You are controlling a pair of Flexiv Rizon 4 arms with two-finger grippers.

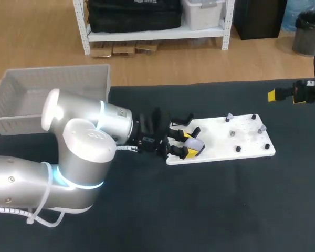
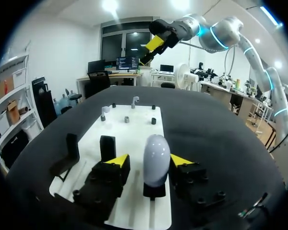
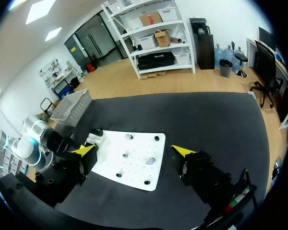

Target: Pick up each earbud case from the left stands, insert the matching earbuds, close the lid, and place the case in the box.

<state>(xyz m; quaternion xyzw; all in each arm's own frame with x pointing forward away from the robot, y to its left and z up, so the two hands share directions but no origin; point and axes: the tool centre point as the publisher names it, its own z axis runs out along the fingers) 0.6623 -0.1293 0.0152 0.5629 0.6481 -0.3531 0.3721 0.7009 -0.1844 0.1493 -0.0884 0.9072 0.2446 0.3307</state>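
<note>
The left gripper (image 2: 149,160) is low over the near end of a white board (image 2: 137,128) on the black table (image 1: 226,205). Its yellow-tipped fingers are spread apart, one on each side of the earbud case (image 2: 156,152). A narrow gap shows beside at least one finger, so the case is flanked rather than clamped. The case is white, smooth and egg-shaped, with its lid closed, and it stands upright on a small black stand (image 2: 153,190). The right gripper (image 3: 134,150) hangs above the table's far side with its fingers wide apart, holding nothing. The pale box (image 1: 52,79) sits at the table's left rear corner.
</note>
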